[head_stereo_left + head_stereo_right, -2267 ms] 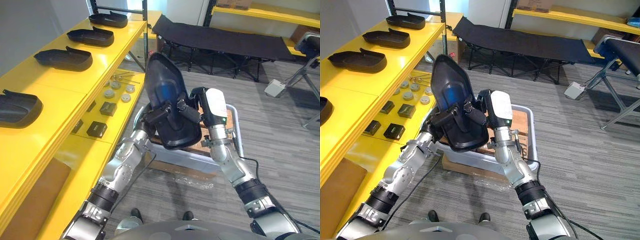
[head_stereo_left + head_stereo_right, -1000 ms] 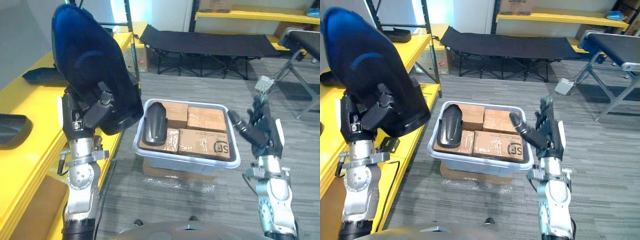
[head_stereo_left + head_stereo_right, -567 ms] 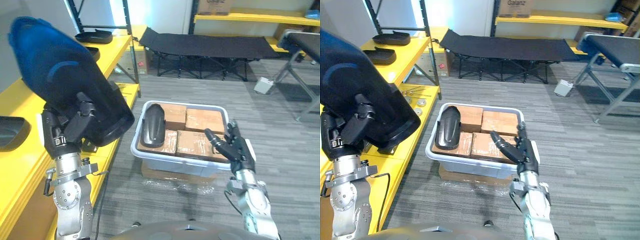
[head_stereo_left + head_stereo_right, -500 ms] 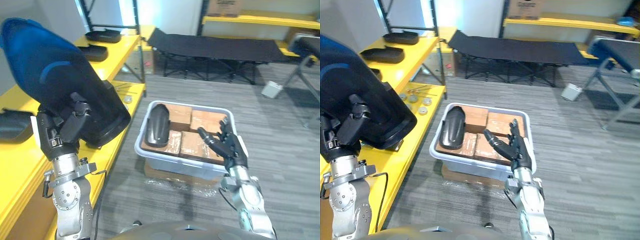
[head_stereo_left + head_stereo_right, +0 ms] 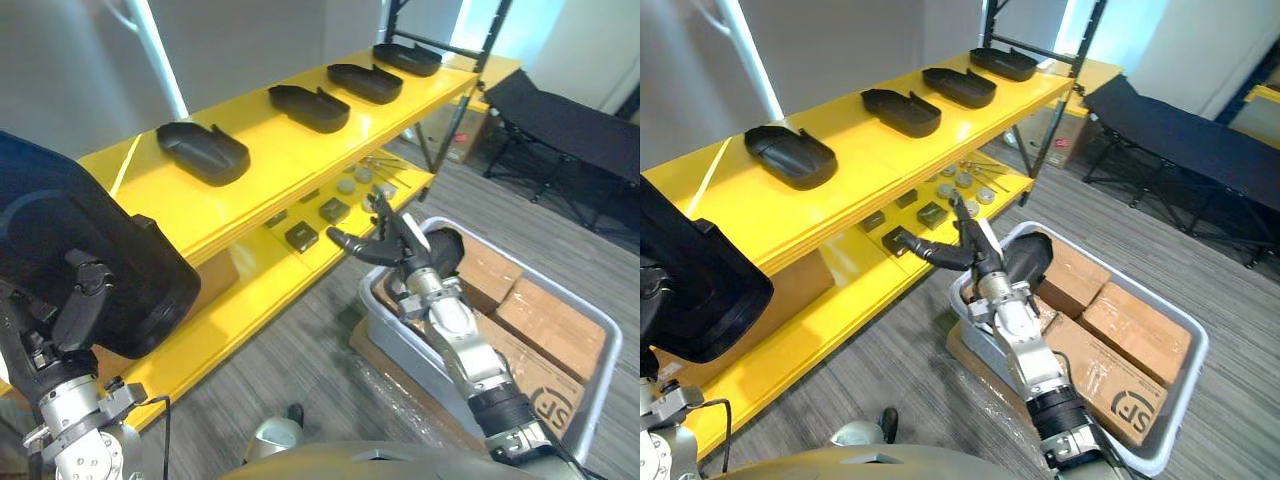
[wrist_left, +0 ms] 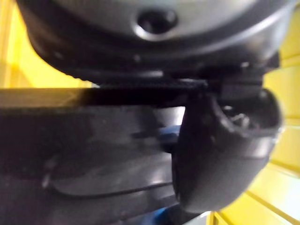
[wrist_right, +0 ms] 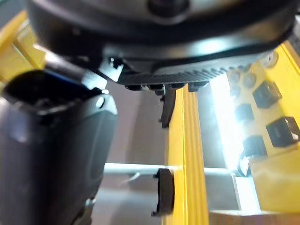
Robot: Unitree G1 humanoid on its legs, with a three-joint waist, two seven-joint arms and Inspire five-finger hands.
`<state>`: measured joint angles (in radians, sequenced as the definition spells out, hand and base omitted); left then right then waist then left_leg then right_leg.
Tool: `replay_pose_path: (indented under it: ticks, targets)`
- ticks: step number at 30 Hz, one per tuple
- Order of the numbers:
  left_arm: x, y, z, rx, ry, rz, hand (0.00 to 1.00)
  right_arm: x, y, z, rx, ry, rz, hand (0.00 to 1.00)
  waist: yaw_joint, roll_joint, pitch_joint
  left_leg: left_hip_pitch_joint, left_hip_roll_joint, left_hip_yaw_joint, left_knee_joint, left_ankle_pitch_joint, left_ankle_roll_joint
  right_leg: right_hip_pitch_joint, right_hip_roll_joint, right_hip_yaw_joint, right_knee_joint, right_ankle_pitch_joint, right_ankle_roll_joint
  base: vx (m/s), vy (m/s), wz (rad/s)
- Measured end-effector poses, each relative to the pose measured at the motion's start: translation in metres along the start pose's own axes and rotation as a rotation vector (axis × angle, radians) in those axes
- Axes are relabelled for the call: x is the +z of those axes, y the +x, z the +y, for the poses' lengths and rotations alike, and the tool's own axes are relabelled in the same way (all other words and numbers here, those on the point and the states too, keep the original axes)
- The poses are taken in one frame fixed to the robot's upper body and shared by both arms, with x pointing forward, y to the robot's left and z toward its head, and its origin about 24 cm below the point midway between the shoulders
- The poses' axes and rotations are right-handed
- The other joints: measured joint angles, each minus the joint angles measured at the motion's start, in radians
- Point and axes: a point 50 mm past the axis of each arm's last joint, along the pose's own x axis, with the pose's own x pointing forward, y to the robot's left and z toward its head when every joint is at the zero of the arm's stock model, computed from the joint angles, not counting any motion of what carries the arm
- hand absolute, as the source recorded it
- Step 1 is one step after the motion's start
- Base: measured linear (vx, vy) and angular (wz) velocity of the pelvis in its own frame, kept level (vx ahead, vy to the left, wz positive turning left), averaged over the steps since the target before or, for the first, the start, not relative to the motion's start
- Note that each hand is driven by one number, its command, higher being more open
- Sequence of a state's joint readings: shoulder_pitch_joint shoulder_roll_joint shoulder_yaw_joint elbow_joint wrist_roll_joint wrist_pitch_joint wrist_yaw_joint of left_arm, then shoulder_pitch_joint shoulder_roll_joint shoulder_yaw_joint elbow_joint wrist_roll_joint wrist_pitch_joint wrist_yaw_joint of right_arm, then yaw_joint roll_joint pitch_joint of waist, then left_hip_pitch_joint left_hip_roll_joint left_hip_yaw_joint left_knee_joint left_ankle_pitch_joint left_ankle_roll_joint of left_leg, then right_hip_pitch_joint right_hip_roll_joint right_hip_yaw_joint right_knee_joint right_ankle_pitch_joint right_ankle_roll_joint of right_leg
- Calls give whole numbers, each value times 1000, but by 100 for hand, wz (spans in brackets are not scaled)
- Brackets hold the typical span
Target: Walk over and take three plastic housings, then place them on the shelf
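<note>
Housing (image 5: 80, 240) gripped by curled left hand (image 5: 72, 308), raised beside shelf (image 5: 290, 150). Likely rigid, light, slick shell; hold by rim. Right hand (image 5: 398, 250) empty, fingers spread, over bin (image 5: 600, 345).

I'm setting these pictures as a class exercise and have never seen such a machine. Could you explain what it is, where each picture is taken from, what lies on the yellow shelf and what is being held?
This is a humanoid robot with two arms that end in dark hands. The two wide pictures come from cameras in its head, looking down. The two close ones come from cameras on its wrists, each looking along its own hand. The left hand is curled round a large dark plastic housing, raised beside the yellow shelf. Four similar housings lie in a row on the shelf's top board, and small parts lie on the lower board. The right hand is open and holds nothing, near a grey tub of cardboard boxes.
</note>
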<state>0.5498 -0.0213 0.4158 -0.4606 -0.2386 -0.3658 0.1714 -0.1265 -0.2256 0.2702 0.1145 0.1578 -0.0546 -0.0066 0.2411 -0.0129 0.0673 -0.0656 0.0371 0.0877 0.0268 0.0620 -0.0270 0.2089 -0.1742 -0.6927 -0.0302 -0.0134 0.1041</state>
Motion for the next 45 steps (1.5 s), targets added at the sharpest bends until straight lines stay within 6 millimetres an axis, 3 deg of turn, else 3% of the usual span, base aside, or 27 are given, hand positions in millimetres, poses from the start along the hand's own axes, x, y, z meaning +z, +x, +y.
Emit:
replay_pose_path:
  ticks: [1, 3, 5, 11, 14, 16, 18, 19, 22, 24, 25, 27, 30, 32, 33, 35, 38, 39, 42, 43, 45]
  targets:
    - [2, 2, -7, -48, -19, -18, 0, -4, -4, -3, -11, 2, 24, 100, -28, 5, 17, -23, 23, 100, 49, -17, 10, 19, -8, -49, 19, -12, 9, -13, 49, 92]
    - [3, 5, -17, -93, -53, -32, 0, -12, -11, -11, -44, -11, 63, 100, -47, 19, 30, -31, 39, 150, 60, -5, 24, 23, -19, -81, 52, -26, 17, -14, 62, 83]
    - [3, 5, -24, -117, -77, -34, 0, -20, -19, -17, -57, -25, 107, 100, -58, 33, 48, -29, 22, 148, 47, 13, 26, 13, -40, -69, 71, -32, 16, -5, 116, 20]
    - [3, 6, -28, -103, -67, -40, 0, -31, -34, -23, -57, 15, 145, 100, -86, 33, 55, -3, 6, 170, -9, 19, 29, 0, -57, -41, 84, -47, 16, -22, 71, -10]
    - [7, 12, -36, -163, -60, -75, 0, -30, -40, -21, -61, 25, 120, 100, -107, 31, 57, -6, -8, 131, -14, 26, 31, -22, -54, 30, 147, -112, 16, -2, 5, 39]
    - [10, 18, -56, -273, -99, -110, 0, -27, -51, -28, -112, 78, 65, 100, -148, 30, 59, -13, -35, 24, -33, 64, 41, -35, -39, 169, 216, -174, -6, 1, -47, 139]
    - [14, 22, -67, -349, -113, -143, 0, -26, -53, -34, -143, 83, 52, 100, -166, 28, 61, -11, -53, -31, -57, 103, 32, -37, -39, 222, 257, -202, -1, 16, -22, 113]
    - [17, 25, -71, -385, -106, -168, 0, -24, -53, -38, -153, 78, 34, 100, -159, 27, 73, -10, -55, -47, -60, 117, 28, -37, -40, 221, 277, -223, 2, -47, -108, 53]
    - [14, 22, -66, -390, -78, -144, 0, -18, -53, -43, -127, 61, -20, 100, -145, 57, 92, -14, -39, -46, -43, 126, 23, -25, -22, 214, 285, -231, -7, -85, -104, 17]
    - [11, 19, -64, -404, -63, -125, 0, -17, -54, -44, -117, 53, -24, 100, -150, 71, 99, -22, -22, 20, -30, 93, 36, -15, -19, 196, 283, -232, -8, -117, -33, 24]
    - [9, 18, -65, -421, -59, -119, 0, -18, -57, -45, -122, 52, -23, 100, -164, 76, 103, -42, 16, 130, 15, 58, 37, -2, -11, 165, 274, -232, -8, -89, -44, 49]
    - [5, 16, -69, -460, -63, -99, 0, -19, -63, -52, -142, 39, -24, 100, -176, 92, 102, -60, 45, 193, 48, 57, 36, 1, -12, 139, 282, -237, -9, -73, -17, 50]
    - [-2, 11, -63, -456, -34, -53, 0, -17, -65, -55, -144, 34, -45, 100, -168, 102, 105, -68, 39, 225, 77, 53, 34, -18, -39, 137, 330, -291, -15, -81, 44, 12]
    - [-3, 12, -62, -457, -28, -50, 0, -15, -65, -54, -150, 55, -65, 100, -164, 91, 104, -71, 30, 244, 78, 30, 31, -15, -63, 121, 326, -298, -11, -9, 78, 24]
    - [-2, 13, -62, -457, -25, -56, 0, -13, -63, -52, -159, 82, -87, 100, -161, 83, 104, -85, 24, 249, 108, 16, 59, -17, -76, 110, 332, -301, -9, 77, 86, 41]
    - [-1, 16, -58, -444, -8, -66, 0, -8, -59, -48, -177, 140, -129, 100, -149, 77, 103, -106, -1, 241, 173, 1, 77, -8, -117, 89, 383, -338, 21, 105, 86, 39]
    - [2, 22, -49, -418, 22, -87, 0, -5, -52, -42, -206, 175, -149, 100, -122, 28, 75, -129, -71, 202, 237, -80, 95, 28, -178, 51, 430, -348, 37, 286, 78, 59]
    - [2, 24, -49, -414, 22, -92, 0, -5, -51, -43, -209, 171, -151, 100, -120, 25, 74, -133, -82, 187, 249, -82, 104, 18, -196, 55, 472, -332, 37, 238, 54, 74]
    - [5, 33, -42, -389, 33, -122, 0, 0, -45, -44, -227, 161, -165, 100, -104, 19, 76, -94, -102, 140, 232, -101, 114, -114, -272, 173, 799, -176, 0, 317, 96, 53]
    - [6, 35, -39, -357, 41, -125, 0, 3, -39, -41, -215, 135, -176, 100, -108, 24, 78, -46, -94, 117, 195, -102, 115, -176, -274, 238, 897, -203, -21, 303, 25, 21]
    - [7, 37, -39, -345, 38, -133, 0, 7, -35, -41, -203, 105, -195, 100, -110, 32, 77, 4, -78, 98, 159, -102, 109, -212, -239, 261, 868, -238, -45, 223, 12, 22]
